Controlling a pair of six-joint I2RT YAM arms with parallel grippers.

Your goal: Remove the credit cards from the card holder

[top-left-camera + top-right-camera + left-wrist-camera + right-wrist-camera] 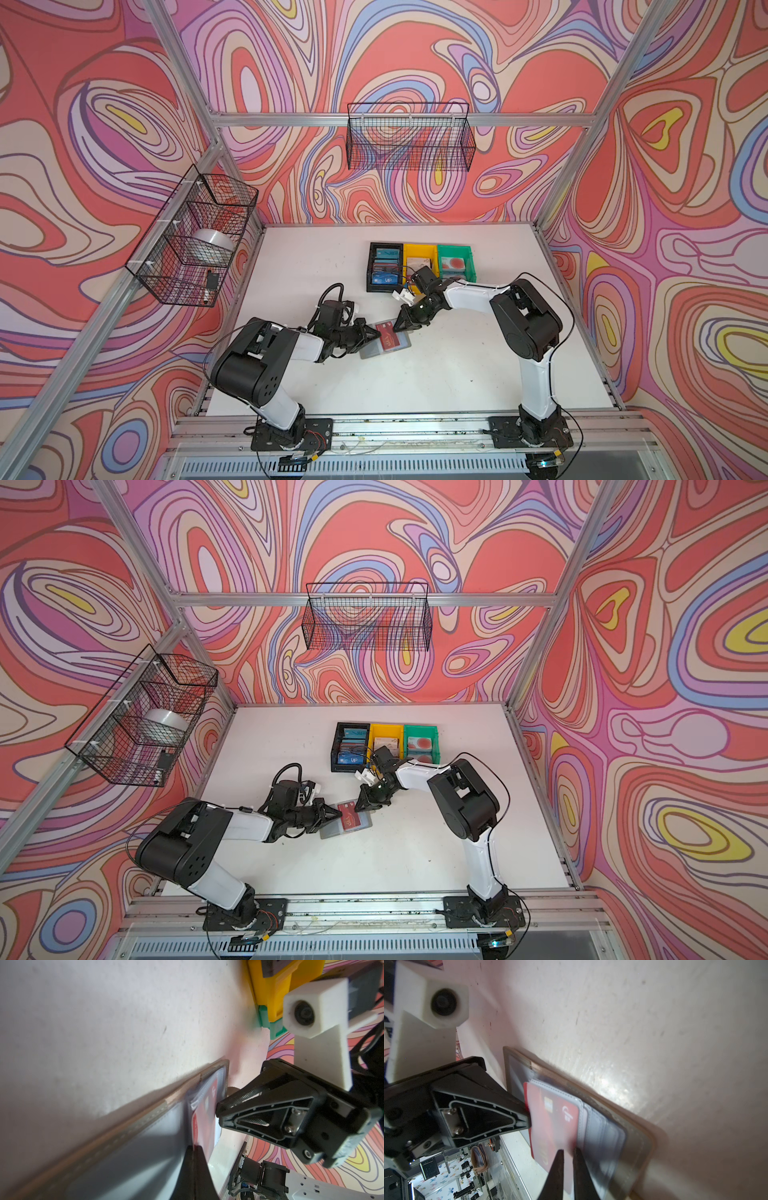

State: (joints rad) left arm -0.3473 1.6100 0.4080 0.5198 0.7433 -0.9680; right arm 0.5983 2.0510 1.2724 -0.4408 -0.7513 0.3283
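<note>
The white table (457, 374) carries a row of coloured bins (419, 246) at its far side. Nearer, about mid-table, the grey card holder (372, 352) lies open and flat. The right gripper (400, 328), jaws almost together, nips the holder's clear sleeve from the far right. The left gripper (375, 331) is clamped tight on the left edge of the red card (391, 338), which pokes a little out of the sleeve. If the right pinch also traps the card, pulling may drag the holder along or bend the card. So thin a hold may also slip.
</note>
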